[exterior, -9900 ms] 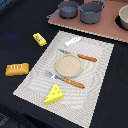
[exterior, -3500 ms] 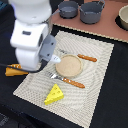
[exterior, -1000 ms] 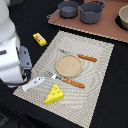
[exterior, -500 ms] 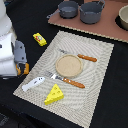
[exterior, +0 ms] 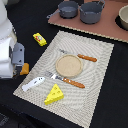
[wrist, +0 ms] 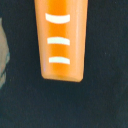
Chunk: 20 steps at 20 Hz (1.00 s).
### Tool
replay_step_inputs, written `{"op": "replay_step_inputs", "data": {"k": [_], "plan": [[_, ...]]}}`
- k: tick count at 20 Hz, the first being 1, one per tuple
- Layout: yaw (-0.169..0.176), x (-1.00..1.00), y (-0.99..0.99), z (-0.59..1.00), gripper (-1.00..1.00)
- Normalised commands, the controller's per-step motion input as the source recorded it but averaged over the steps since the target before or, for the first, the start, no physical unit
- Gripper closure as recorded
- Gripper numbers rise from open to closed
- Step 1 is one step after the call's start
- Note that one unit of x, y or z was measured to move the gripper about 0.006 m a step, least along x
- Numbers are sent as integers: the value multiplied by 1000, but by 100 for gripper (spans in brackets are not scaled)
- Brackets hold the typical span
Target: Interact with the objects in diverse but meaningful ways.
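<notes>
Meanwhile arm hides most of bread loaf (wrist: 59,39) beside fish piece (exterior: 33,83); hand state unclear

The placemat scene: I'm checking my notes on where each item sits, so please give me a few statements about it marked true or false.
1. The cheese wedge lies on the placemat, at the near corner. True.
2. The round plate holds the white fish piece. False: the plate is bare; the white fish piece lies at the placemat's edge on the exterior view's left.
3. The small yellow packet lies off the placemat on the dark table. True.
4. The bread loaf sits inside one of the grey pots. False: it lies on the dark surface right under the wrist camera.
5. Both grey pots stand on the placemat. False: they stand on the brown board beyond it.
</notes>
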Motion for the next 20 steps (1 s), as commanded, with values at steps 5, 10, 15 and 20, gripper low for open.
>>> {"op": "replay_step_inputs", "data": {"k": [5,10,15,20], "plan": [[0,-39,293,-379,-100],[0,-384,318,-362,-100],[0,-498,243,-316,-100],[0,-301,236,-308,-100]]}}
